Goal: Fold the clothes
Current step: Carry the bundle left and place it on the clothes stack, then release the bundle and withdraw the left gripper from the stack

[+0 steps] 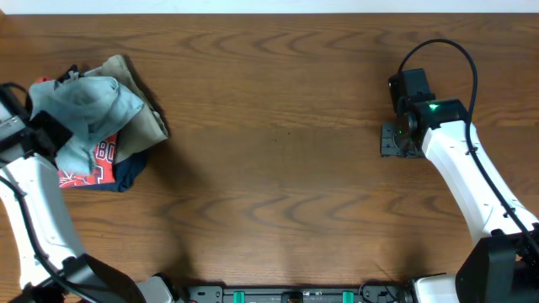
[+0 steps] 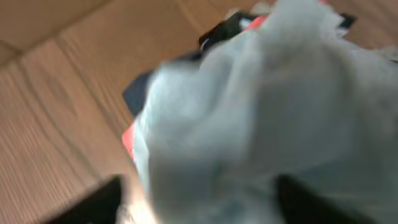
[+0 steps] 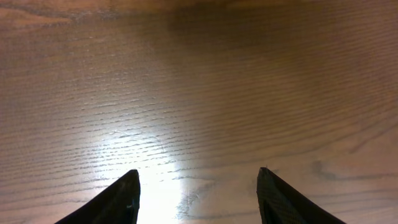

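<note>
Clothes = plain pale blue-grey garment, crumpled in a loose heap, not folded, sits at far left of bench on top of a small pile, in overhead view it covers most of the pile's upper left part; under it the red T-shirt with white lettering sticks out at the lower edge, olive-tan garment shows along the right and top side, a dark navy piece peeks out at the bottom right of the pile; left wrist view is blurred, pale fabric fills most of it, bits of red and dark cloth at its edges, wood to the left; left fingers appear as two dark shapes at the bottom corners, standing wide apart with the pale cloth bunched between and over them, cannot tell if they touch it; left arm comes in from the left edge right at the pile; right fingers apart, nothing between them, only bare wood with a light glare below; right arm is well apart from the pile, at the far right side of the bench
</note>
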